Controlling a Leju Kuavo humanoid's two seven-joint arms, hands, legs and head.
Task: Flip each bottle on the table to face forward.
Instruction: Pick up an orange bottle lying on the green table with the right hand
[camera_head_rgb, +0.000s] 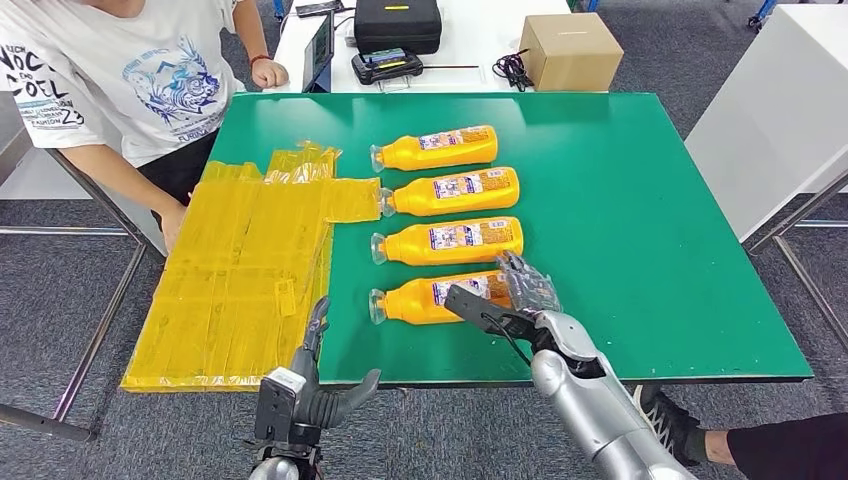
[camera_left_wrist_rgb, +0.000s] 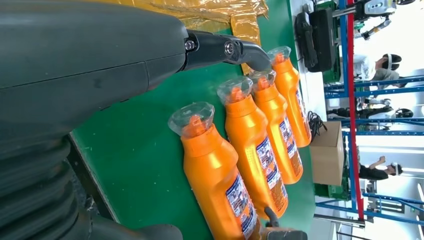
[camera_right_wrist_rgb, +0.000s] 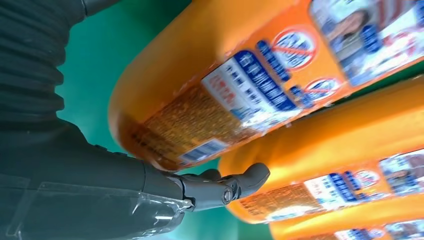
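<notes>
Now right hand (camera_head_rgb: 512, 300) is open at base of nearest glossy orange bottle (camera_head_rgb: 425, 299); left hand (camera_head_rgb: 318, 385) spread, holding nothing.

Count, bottles: four orange bottles lying on their sides in a row on the green surface (camera_head_rgb: 640, 200), caps to the left in the head view. From far to near: bottle 1 (camera_head_rgb: 437, 148), bottle 2 (camera_head_rgb: 452, 191), bottle 3 (camera_head_rgb: 449, 241), bottle 4 (camera_head_rgb: 425, 299). Each carries one printed label facing up.

Count, yellow sheets (camera_head_rgb: 240, 275): one patch of taped yellow film on the left part of the surface; number of separate pieces cannot be told.

Count, robot hands: two, left hand (camera_head_rgb: 300, 385) and right hand (camera_head_rgb: 510, 300).

Count, background: one cardboard box (camera_head_rgb: 570, 50), one black case (camera_head_rgb: 397, 24), one person (camera_head_rgb: 120, 70) at the far left corner.
</notes>
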